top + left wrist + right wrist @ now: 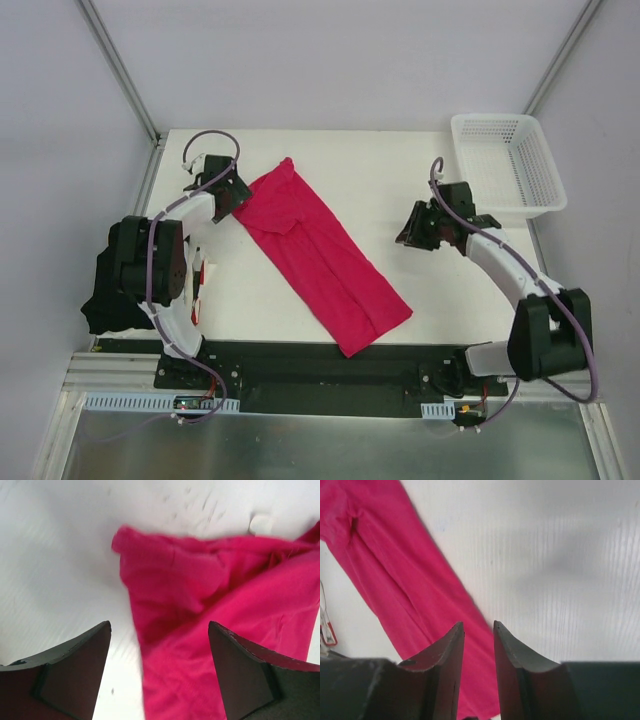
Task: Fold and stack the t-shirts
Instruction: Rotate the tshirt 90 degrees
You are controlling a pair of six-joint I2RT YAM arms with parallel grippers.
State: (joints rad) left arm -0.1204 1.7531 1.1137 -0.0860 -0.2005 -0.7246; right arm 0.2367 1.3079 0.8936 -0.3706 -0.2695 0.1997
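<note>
left gripper (159, 624) spread wide over crimson-pink t-shirt (322, 255) corner, likely to pinch for folding; right gripper (478, 623) barely apart, empty.

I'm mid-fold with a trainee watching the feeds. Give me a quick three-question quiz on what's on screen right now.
1. True or false: the white basket holds a folded shirt.
2. Which end effector is spread wide over one end of the pink t-shirt? A. left B. right C. neither
3. Fill in: the basket sits at the far ___ corner of the table.

Key: 1 false, it looks empty. 2 A, the left end effector. 3 right.
</note>
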